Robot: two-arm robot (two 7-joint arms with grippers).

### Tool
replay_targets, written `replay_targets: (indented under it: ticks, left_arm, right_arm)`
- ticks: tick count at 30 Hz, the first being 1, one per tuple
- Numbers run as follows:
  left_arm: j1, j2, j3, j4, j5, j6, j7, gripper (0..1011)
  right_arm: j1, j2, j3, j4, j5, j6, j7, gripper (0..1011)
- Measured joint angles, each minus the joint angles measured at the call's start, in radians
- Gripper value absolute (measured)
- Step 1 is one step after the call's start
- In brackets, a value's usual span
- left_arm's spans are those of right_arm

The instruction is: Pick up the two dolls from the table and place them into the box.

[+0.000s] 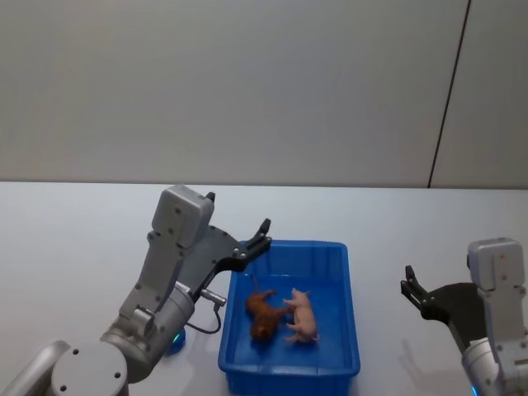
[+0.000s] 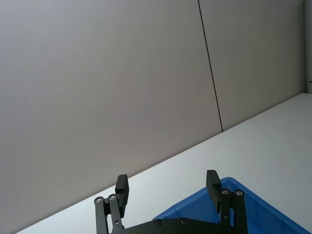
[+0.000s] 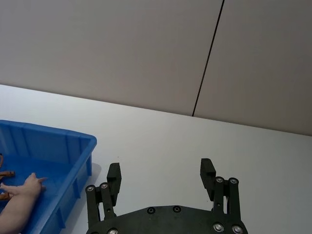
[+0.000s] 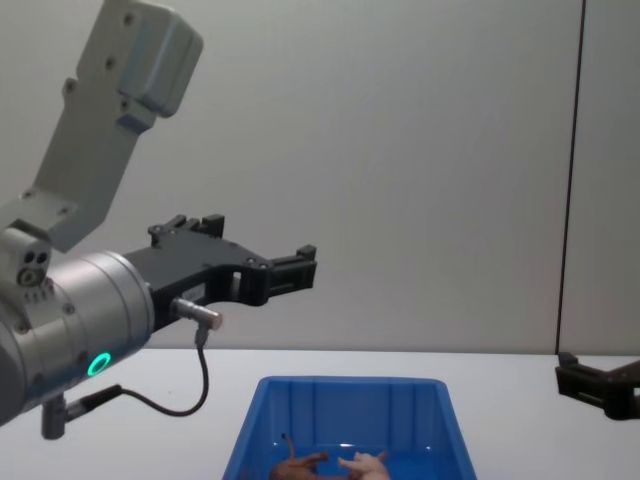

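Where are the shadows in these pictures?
Head view: soft, even light, with only a faint shadow on the table near the open right tool. Right wrist view: a pale shadow lies on the table right beside the box.

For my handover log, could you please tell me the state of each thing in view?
pink pig doll: lying in the box.
reddish-brown doll: lying in the box, beside the pig.
blue box: upright, holding both dolls.
left gripper: jaws open, empty, raised by the box.
right gripper: jaws open, empty, right of the box.
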Motion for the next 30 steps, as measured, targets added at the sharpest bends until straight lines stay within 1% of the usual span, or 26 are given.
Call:
replay_targets:
  ticks: [7, 13, 20, 21, 23, 27, 30]
  left_arm:
    - [0.015, 0.009, -0.009, -0.011, -0.025, 0.033, 0.028, 1001]
    - [0.036, 0.025, -0.021, -0.024, -0.061, 0.075, 0.061, 1001]
    - [0.068, 0.051, -0.039, -0.036, -0.114, 0.128, 0.1, 1001]
    - [0.068, 0.051, -0.039, -0.036, -0.114, 0.128, 0.1, 1001]
    - [0.081, 0.061, -0.046, -0.037, -0.137, 0.15, 0.111, 1001]
    - [0.096, 0.074, -0.054, -0.036, -0.164, 0.176, 0.12, 1001]
    - [0.103, 0.079, -0.058, -0.034, -0.175, 0.187, 0.123, 1001]
  right_arm:
    - [-0.01, 0.006, 0.003, -0.011, 0.003, 0.0, -0.012, 1001]
    - [-0.015, 0.008, 0.005, -0.015, 0.004, 0.0, -0.017, 1001]
    - [-0.018, 0.01, 0.006, -0.019, 0.005, 0.0, -0.021, 1001]
    - [-0.018, 0.01, 0.006, -0.019, 0.005, 0.0, -0.021, 1001]
    - [-0.019, 0.01, 0.006, -0.02, 0.005, 0.0, -0.022, 1001]
    - [-0.02, 0.011, 0.007, -0.02, 0.006, 0.0, -0.023, 1001]
    - [-0.02, 0.011, 0.007, -0.021, 0.006, 0.0, -0.024, 1001]
